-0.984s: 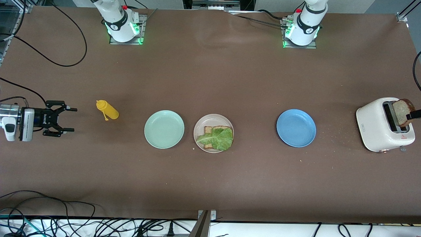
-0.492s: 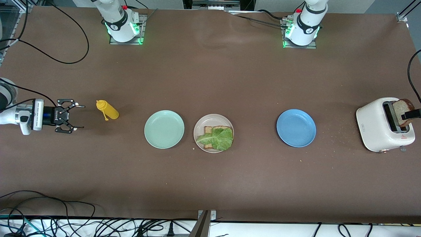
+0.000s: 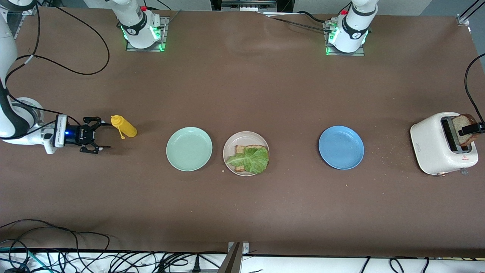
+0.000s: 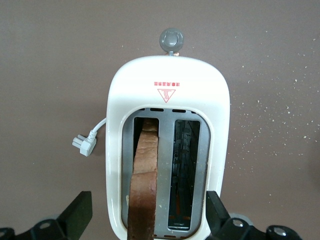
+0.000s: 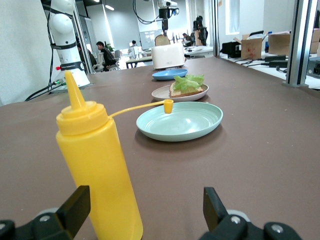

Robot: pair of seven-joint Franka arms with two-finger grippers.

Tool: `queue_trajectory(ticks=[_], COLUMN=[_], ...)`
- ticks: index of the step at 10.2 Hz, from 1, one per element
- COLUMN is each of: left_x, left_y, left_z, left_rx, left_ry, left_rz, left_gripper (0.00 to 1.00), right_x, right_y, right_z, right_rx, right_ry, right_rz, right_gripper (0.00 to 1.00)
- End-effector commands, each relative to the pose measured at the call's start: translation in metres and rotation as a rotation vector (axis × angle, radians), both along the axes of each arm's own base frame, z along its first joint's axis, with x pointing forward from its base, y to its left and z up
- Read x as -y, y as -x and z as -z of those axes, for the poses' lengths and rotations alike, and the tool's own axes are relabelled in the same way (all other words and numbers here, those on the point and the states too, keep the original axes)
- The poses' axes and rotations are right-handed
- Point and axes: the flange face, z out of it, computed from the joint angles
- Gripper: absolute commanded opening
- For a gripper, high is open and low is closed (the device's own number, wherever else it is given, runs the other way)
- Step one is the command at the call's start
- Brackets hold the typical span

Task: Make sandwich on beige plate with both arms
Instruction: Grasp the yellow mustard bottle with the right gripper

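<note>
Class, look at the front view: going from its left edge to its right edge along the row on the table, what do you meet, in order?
right gripper → yellow squeeze bottle → mint-green plate → beige plate with bread and lettuce → blue plate → toaster

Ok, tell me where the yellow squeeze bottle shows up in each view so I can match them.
Front view: the yellow squeeze bottle stands toward the right arm's end of the table, beside the mint-green plate, just ahead of the open right gripper.
Right wrist view: bottle fills the foreground, cap off and dangling on its tether.
Left wrist view: not in it; only the toaster shows.
Shared landmark: the mint-green plate.
</note>
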Motion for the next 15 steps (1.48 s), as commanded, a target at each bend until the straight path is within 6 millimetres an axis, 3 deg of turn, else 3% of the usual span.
queue_trajectory(ticks=[1, 3, 7, 11, 13, 14, 15], left_x=[0.004, 0.003, 0.002, 0.001, -0.001, -0.001, -0.001], left_y=[0.008, 0.009, 0.01, 0.011, 0.011, 0.011, 0.012], left_z=[-0.005, -0.005, 0.0, 0.003, 0.006, 0.006, 0.007], left_rx=[0.003, 0.002, -0.006, -0.011, -0.022, -0.022, -0.025], left_ry=[-0.018, -0.017, -0.012, -0.01, -0.018, -0.018, -0.017], left_rz=[0.021, 0.022, 0.021, 0.03, 0.035, 0.035, 0.034], left_gripper=[1.0, 1.0, 0.83, 0.61, 0.57, 0.48, 0.37], right_x=[-0.011, -0.015, -0.02, -0.031, -0.045, -0.05, -0.051], right_y=[0.012, 0.028, 0.056, 0.058, 0.053, 0.05, 0.048], right_z=[0.016, 0.032, 0.057, 0.066, 0.068, 0.068, 0.068], right_rx=[0.052, 0.025, -0.039, -0.037, -0.039, -0.039, -0.038], right_ry=[-0.083, -0.131, -0.176, -0.198, -0.204, -0.206, -0.205], right_rz=[-0.003, 0.0, 0.01, 0.018, 0.019, 0.021, 0.024], right_gripper=[1.0, 1.0, 1.0, 0.97, 0.82, 0.72, 0.52])
